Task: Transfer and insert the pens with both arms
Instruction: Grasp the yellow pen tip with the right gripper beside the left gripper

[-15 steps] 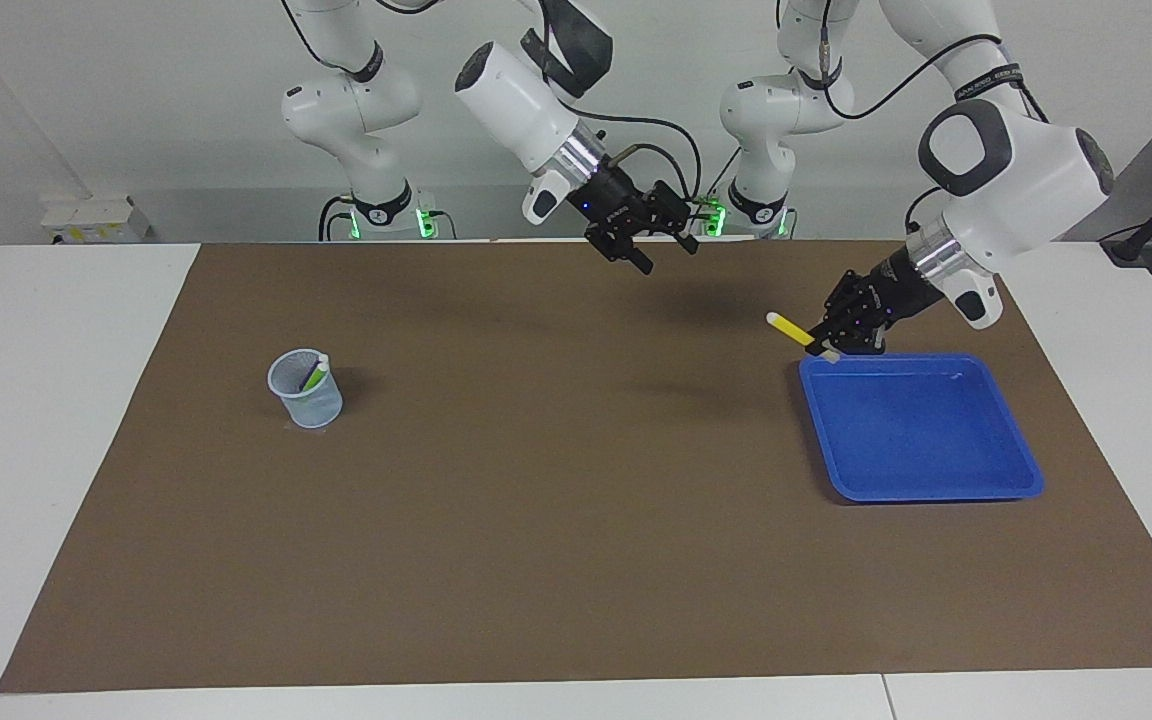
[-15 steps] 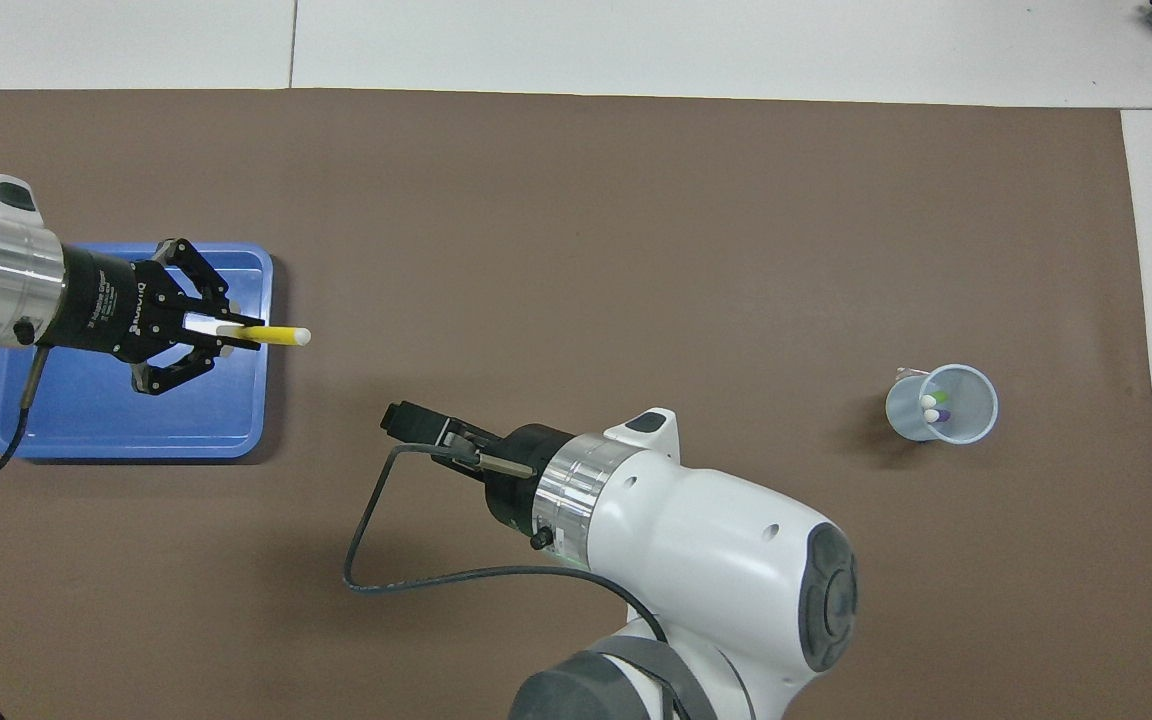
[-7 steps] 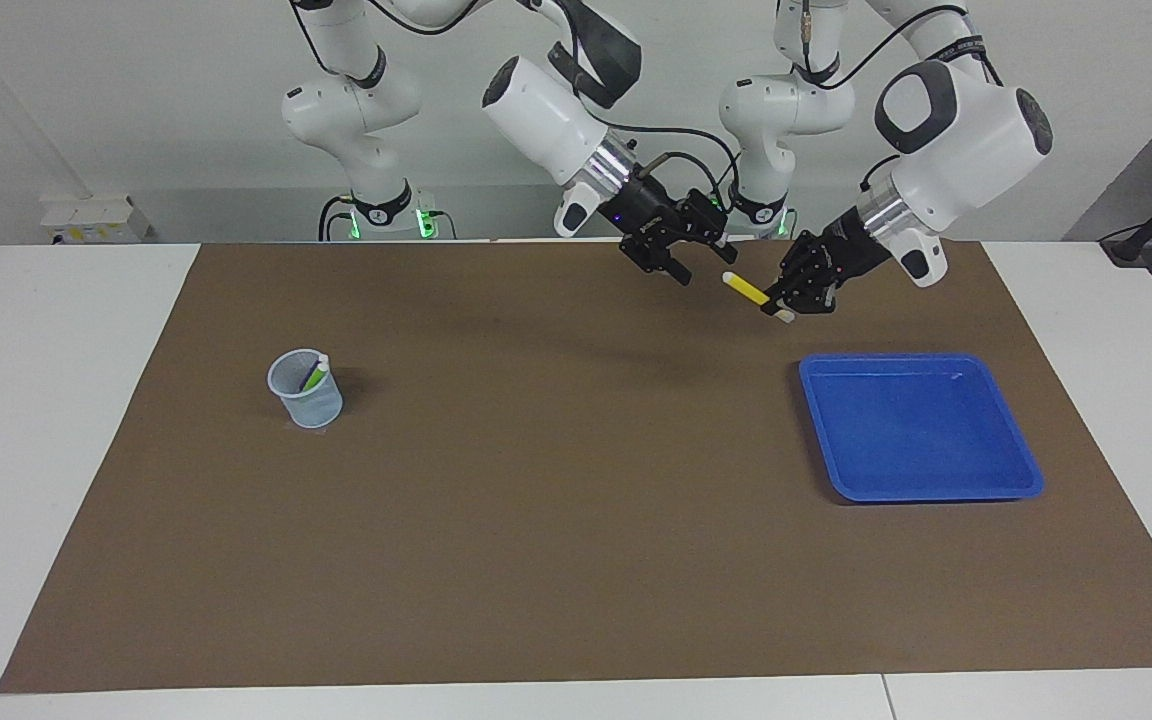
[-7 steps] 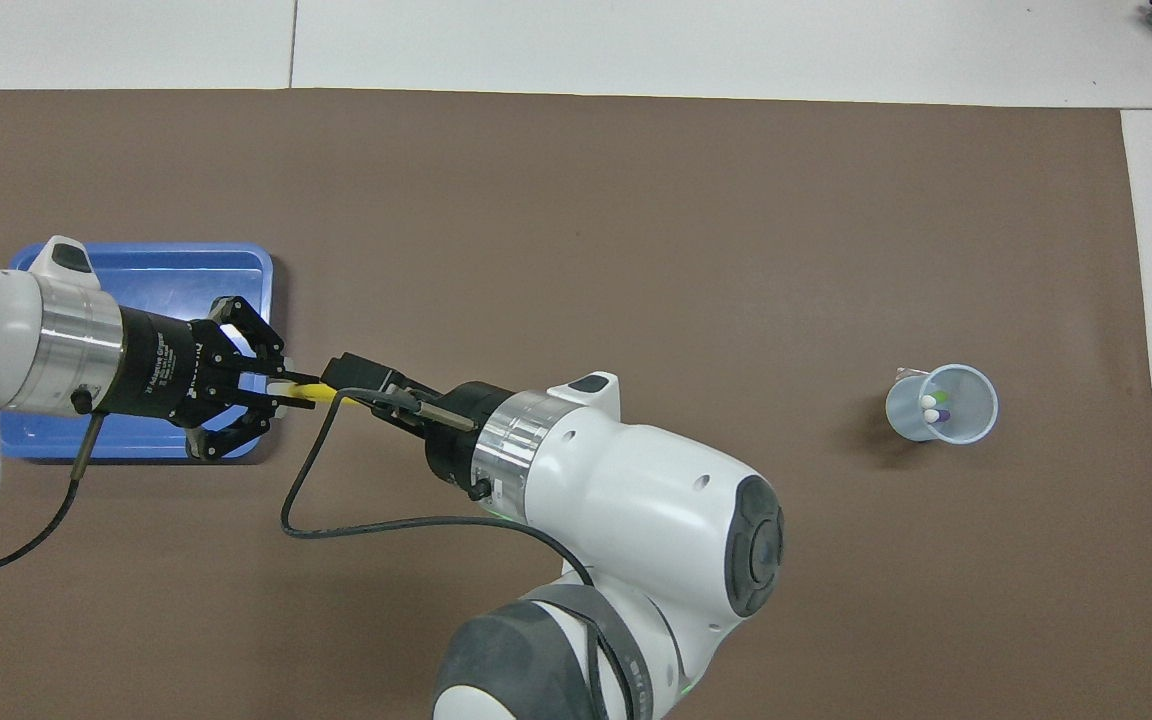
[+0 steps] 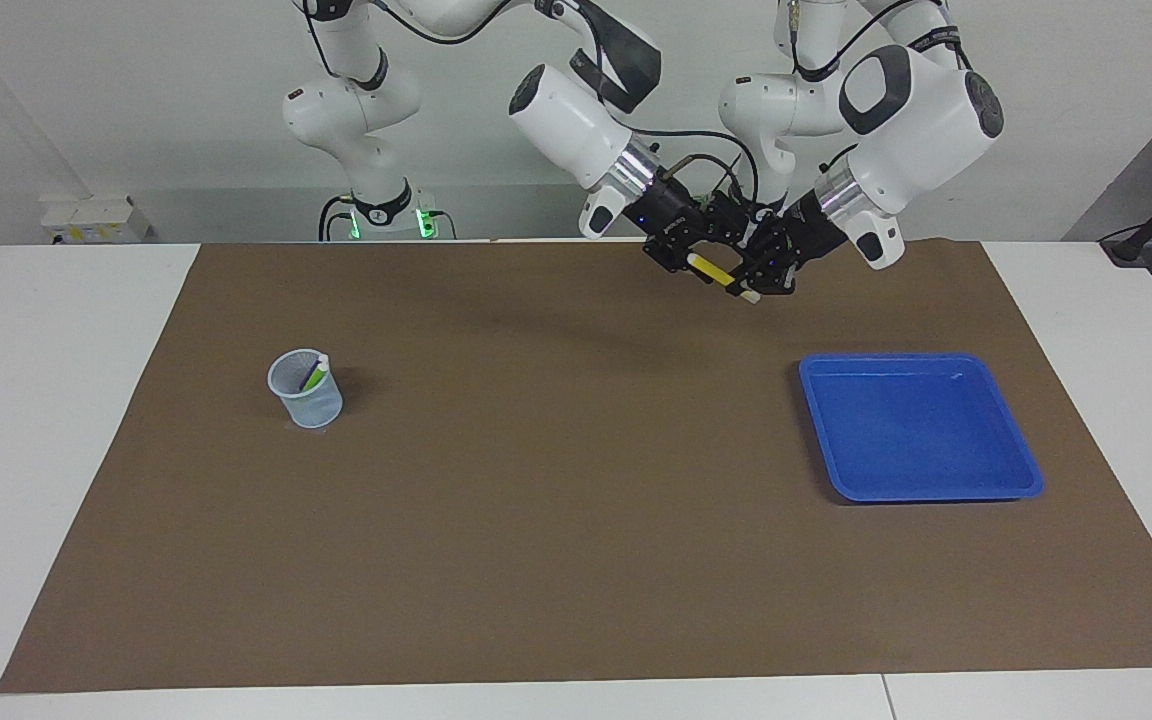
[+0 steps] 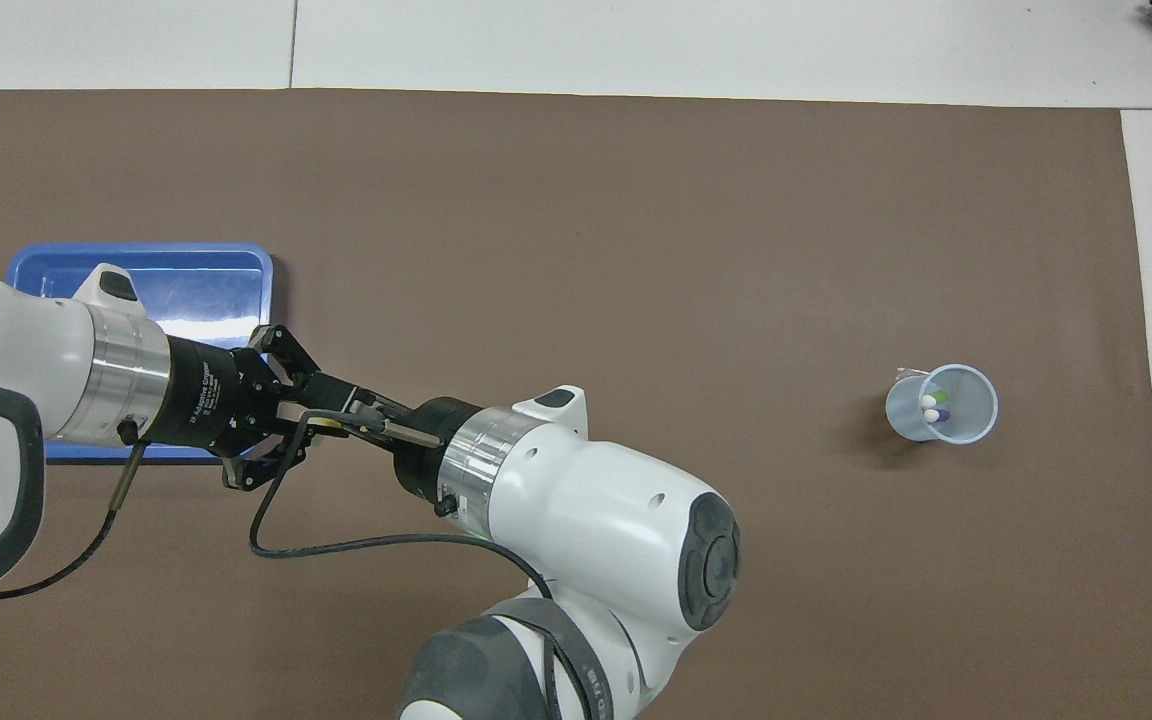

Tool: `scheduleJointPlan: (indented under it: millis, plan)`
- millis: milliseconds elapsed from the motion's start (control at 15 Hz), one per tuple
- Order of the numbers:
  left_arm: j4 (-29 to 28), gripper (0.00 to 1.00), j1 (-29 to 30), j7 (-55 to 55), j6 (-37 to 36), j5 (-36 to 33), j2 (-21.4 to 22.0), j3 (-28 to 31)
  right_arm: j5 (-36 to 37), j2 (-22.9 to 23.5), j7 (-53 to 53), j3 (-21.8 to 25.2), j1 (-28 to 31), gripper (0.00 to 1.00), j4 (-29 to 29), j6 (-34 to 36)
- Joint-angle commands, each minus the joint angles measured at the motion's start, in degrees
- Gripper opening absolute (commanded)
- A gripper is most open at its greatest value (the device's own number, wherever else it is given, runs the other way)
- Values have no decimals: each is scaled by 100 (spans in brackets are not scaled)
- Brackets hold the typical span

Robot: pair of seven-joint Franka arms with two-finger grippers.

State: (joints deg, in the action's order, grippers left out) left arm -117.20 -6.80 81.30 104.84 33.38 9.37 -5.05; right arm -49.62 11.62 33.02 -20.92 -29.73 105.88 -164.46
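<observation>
While held aloft, yellow pen (image 5: 718,276) slants toward cup (image 5: 305,389).

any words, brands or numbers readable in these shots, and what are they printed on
White lettering runs along the black body of the left pincer in the overhead view, but it is too small to read.
No readable text shows on the right pincer, the yellow pen, the blue tray, the cup or the brown mat.
</observation>
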Motion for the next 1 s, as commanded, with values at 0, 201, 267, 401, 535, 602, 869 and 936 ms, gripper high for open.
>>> scheduleJointPlan:
  millis: [0, 201, 267, 401, 535, 602, 869, 936]
  plan:
    - [-215, 0, -84, 61, 19, 98, 223, 74, 5, 60, -269, -17, 107, 76, -76, 141]
    - [-215, 0, -84, 61, 10, 98, 232, 74, 13, -46, -437, 27, 274, 63, -76, 739]
    - [-215, 0, -84, 61, 10, 98, 250, 74, 13, -55, -437, 27, 266, 60, -76, 740]
    - [-215, 0, -84, 61, 1, 98, 250, 74, 13, -72, -437, 27, 266, 57, -59, 757]
    - [-215, 0, -84, 70, 1, 98, 258, 74, 22, -72, -428, 27, 266, 54, -59, 784]
    - [-215, 0, -84, 70, 1, 98, 258, 74, 14, -81, -420, 27, 257, 53, -50, 784]
    - [-215, 0, -75, 70, -17, 98, 267, 74, 22, -195, -420, 27, 248, 50, 108, 801]
    - [-206, 0, -75, 70, -17, 98, 267, 74, 22, -204, -420, 27, 248, 46, 108, 836]
